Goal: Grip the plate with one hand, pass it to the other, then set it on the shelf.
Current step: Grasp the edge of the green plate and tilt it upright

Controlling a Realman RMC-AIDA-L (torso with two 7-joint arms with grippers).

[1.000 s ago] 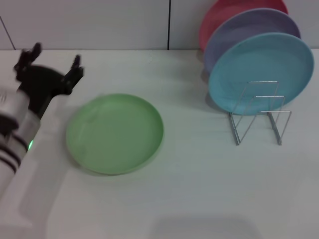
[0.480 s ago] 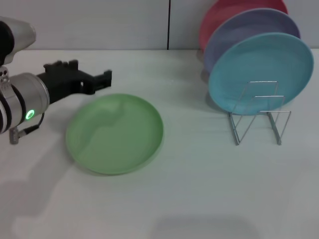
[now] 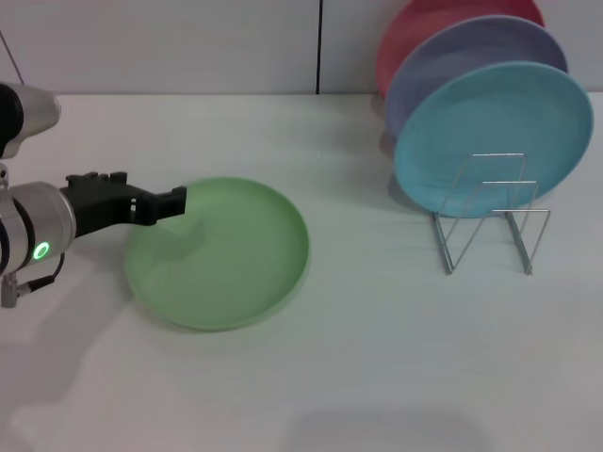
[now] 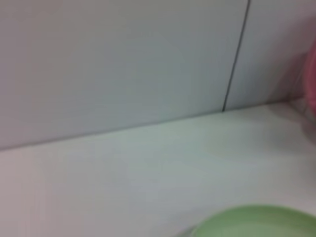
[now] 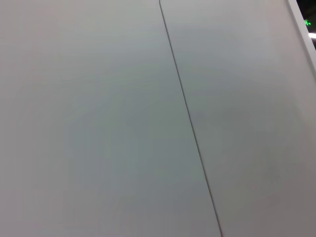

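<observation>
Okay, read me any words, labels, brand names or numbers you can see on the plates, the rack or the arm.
None can be read.
The green plate, blue plate, lavender plate and pink plate are plain.
The wire rack carries no label.
The left gripper, at the green plate's rim, shows only a green ring light, no writing.

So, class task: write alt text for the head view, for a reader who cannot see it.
The left gripper reaches in from the left, its black tips at the far-left rim of a light green plate lying flat on a white table. To the right, blue, lavender and pink plates stand in a wire rack.
</observation>
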